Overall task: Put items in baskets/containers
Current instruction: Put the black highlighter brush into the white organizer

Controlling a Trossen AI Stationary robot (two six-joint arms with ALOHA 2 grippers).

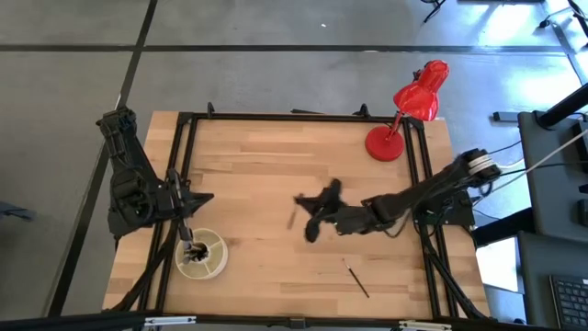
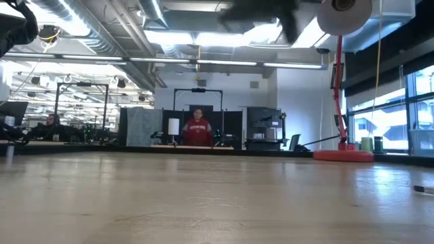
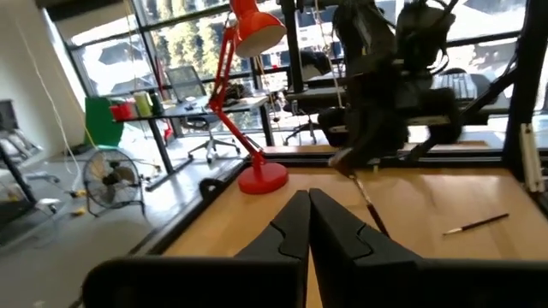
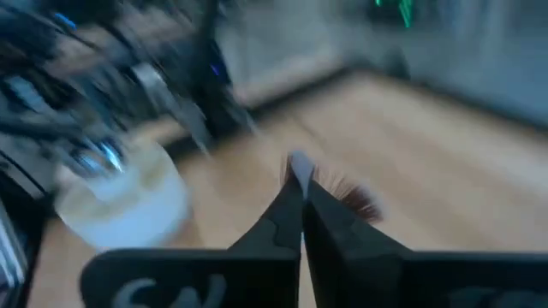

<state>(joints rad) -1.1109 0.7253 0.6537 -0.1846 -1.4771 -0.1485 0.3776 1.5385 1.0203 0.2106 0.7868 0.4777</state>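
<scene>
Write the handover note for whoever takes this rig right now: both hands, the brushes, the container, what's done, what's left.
Left hand: shut, empty, raised behind the white container near the table's front left corner.
Right hand: shut on a fan brush, raised above mid-table.
Container: already holds several brushes.
One loose brush lies on the table toward the front right.
Done: most brushes appear to be in.
Left: carry the held brush to the container, then fetch the loose one.
The red lamp at the back right is not part of the job.
</scene>
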